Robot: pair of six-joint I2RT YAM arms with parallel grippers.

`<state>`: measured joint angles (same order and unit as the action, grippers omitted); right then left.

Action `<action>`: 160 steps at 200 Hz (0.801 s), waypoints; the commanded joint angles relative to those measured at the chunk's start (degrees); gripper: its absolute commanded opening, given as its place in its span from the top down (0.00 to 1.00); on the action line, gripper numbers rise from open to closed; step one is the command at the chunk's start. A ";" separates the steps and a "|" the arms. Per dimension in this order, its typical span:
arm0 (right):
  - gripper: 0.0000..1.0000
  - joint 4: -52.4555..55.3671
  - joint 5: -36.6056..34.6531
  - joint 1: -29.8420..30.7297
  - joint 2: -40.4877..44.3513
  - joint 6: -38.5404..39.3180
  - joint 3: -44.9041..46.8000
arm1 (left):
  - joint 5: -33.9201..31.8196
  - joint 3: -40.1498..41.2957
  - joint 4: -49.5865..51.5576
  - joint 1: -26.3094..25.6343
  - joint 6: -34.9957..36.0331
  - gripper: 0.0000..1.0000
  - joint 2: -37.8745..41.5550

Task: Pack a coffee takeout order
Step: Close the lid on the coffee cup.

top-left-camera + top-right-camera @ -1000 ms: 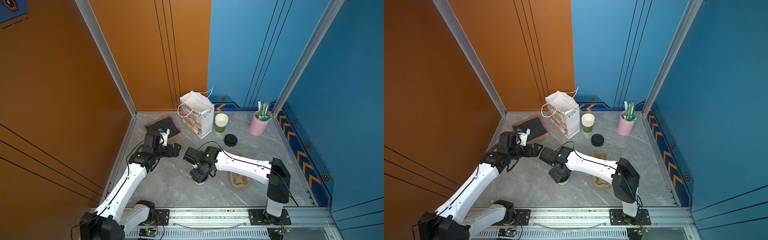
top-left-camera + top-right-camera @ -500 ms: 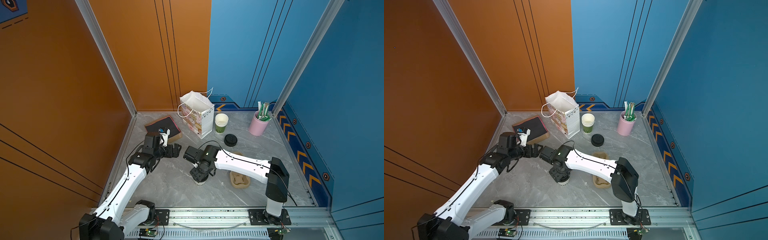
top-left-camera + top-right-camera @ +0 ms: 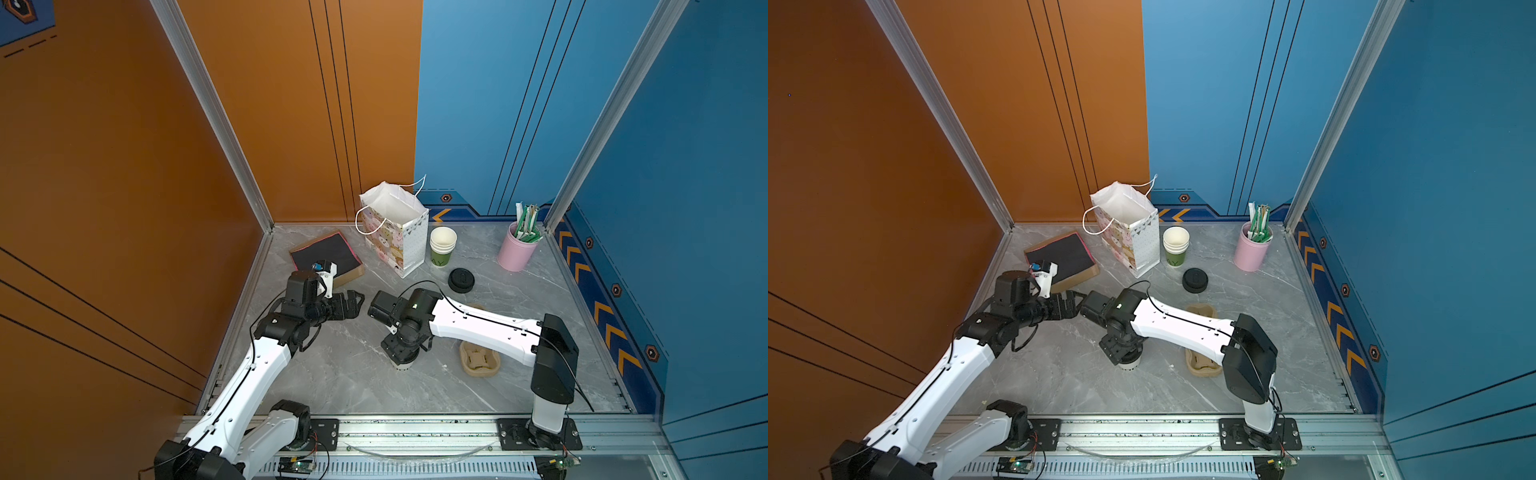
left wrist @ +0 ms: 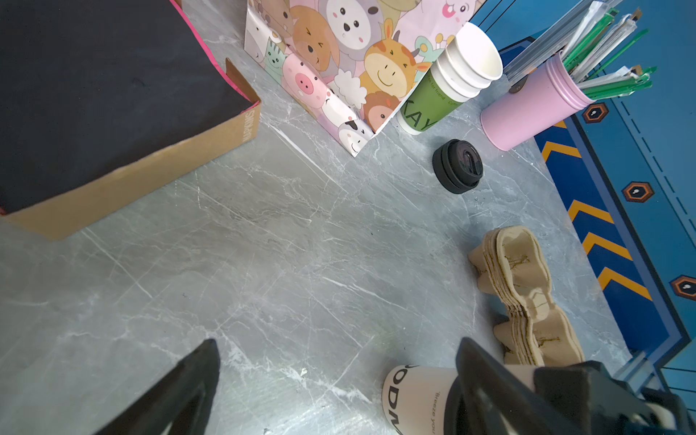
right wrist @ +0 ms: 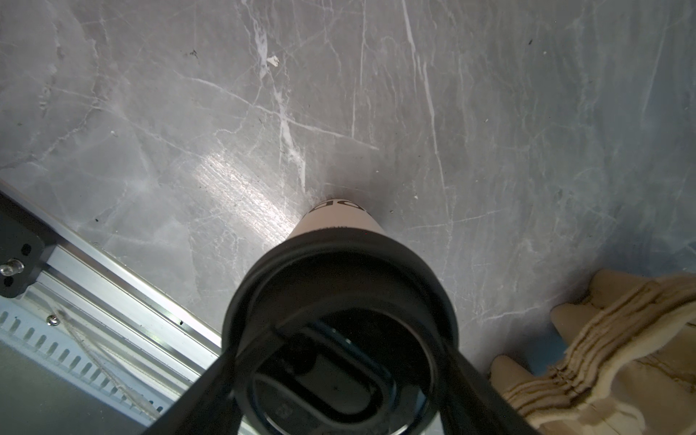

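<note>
A whitish paper cup (image 3: 402,363) (image 3: 1128,363) with a round black lid (image 5: 339,263) stands upright on the grey table. My right gripper (image 5: 357,339) (image 3: 400,351) reaches down over it, its fingers close along both sides of the lid; contact is unclear. My left gripper (image 4: 339,350) (image 3: 353,303) hovers open and empty to the cup's left, with the cup (image 4: 414,399) just past one finger. Black napkins (image 3: 326,255) (image 4: 94,94) lie in a cardboard box at the back left. Wrapped straws (image 3: 527,224) (image 4: 602,45) stand in a pink cup.
A cartoon-animal paper bag (image 3: 395,232) (image 4: 339,56) stands open at the back. Beside it are a stack of lidless cups (image 3: 442,247) and a loose black lid (image 3: 461,279) (image 4: 457,165). Stacked pulp cup carriers (image 3: 480,361) (image 5: 621,357) lie right of the cup.
My left gripper has crept a little toward the front of the table. The right arm and the cup have stayed where they were.
</note>
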<state>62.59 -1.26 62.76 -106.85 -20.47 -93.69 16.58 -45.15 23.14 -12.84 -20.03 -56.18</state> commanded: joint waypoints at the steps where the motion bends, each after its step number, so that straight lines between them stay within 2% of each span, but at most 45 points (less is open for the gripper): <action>1: 0.23 3.26 -0.17 -0.54 0.26 -0.66 -0.88 | 2.14 1.24 -1.81 -0.36 -2.10 0.02 0.55; 25: 0.23 3.25 -0.24 -0.63 0.54 -0.54 -1.21 | 2.78 1.40 -2.27 -0.60 -2.62 0.02 0.37; 69: 0.33 3.15 -0.74 -1.06 0.34 -0.37 -1.67 | 4.67 1.11 -2.31 -1.63 -4.06 0.02 -0.03; 118: 0.34 3.15 -1.29 -1.58 0.88 -0.22 -2.15 | 6.37 2.39 -2.35 -4.59 -7.63 0.00 -0.62; 160: 0.33 1.87 -1.29 -2.78 2.18 0.21 -0.28 | 12.32 3.65 -2.32 -7.72 -10.78 0.08 -3.93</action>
<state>64.36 -1.41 60.99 -106.85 -20.60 -94.32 23.18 -42.94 20.64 -18.72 -28.58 -58.22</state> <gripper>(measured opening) 0.699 0.945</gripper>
